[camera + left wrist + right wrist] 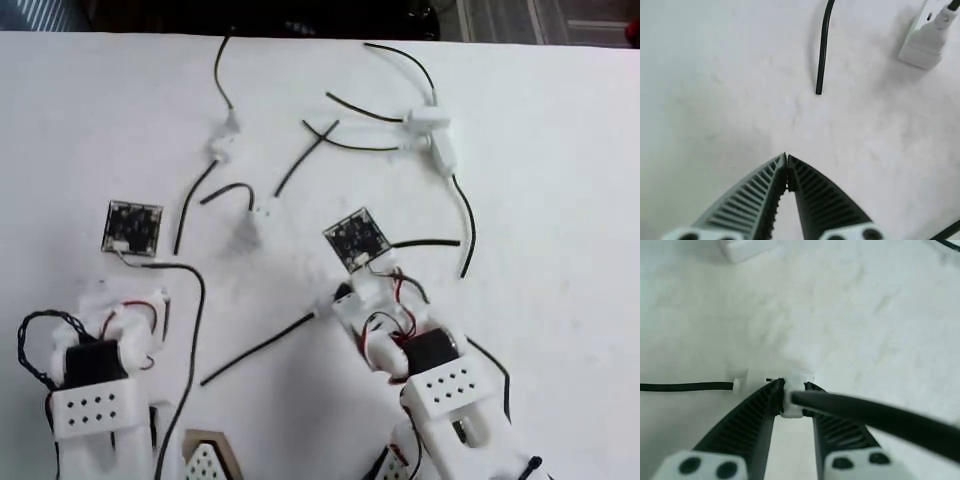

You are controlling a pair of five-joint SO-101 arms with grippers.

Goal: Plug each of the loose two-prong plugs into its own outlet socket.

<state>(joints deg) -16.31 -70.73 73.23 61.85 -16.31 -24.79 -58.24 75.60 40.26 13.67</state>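
Found right gripper (792,387) pinching white plug (796,381), lower centre of high view, black cable (875,415) trailing from plug. Found left gripper (787,159) pressed together over bare table (715,75), lower left of high view. Noted white outlet socket (922,42) ahead of left gripper, loose cable end (819,90) near it, not touching.

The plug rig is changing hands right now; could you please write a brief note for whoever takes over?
Left gripper: shut, empty, over bare table.
Right gripper: shut on a white plug, its black cable trailing, low at mid-table.
Other white connectors lie farther up the table; whether any are mated, I cannot tell.
Done: one plug gripped. Left: mate it, then any others still loose.
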